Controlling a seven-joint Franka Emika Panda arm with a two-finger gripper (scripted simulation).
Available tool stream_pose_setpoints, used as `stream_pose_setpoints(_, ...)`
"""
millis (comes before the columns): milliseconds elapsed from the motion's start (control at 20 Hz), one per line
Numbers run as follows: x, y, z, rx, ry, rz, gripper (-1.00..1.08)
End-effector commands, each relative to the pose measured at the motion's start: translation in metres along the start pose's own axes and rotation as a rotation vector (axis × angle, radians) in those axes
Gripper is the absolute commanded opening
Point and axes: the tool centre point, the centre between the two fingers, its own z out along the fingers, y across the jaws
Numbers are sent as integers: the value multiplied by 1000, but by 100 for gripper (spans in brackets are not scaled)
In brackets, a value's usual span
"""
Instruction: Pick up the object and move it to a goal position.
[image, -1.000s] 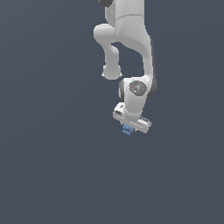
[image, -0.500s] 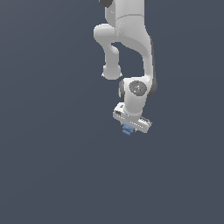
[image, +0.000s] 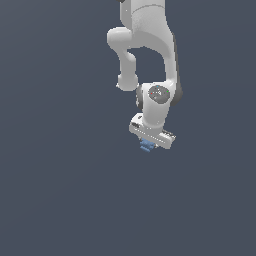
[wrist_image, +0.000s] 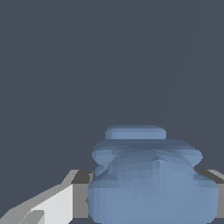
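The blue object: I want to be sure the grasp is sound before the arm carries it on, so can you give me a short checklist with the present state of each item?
1. Blue object sits between the fingers: ok, the wrist view shows it filling the space at the gripper.
2. Fingers pressing on both sides: cannot tell, the object hides the contact.
3. Object seen under the gripper in the exterior view: ok.
4. Object lifted off the surface: cannot tell, the flat grey background gives no contact cue.
5. Goal position marked: not ok, no marker shows in either view.
6. Path around the arm free of other things: ok, nothing else visible.
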Motion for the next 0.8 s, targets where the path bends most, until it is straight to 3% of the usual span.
stream_pose_setpoints(0, 1, -1, -16, 1, 1, 0, -100)
stream_pose_setpoints(750, 10, -6, -171, 0, 1, 1, -100)
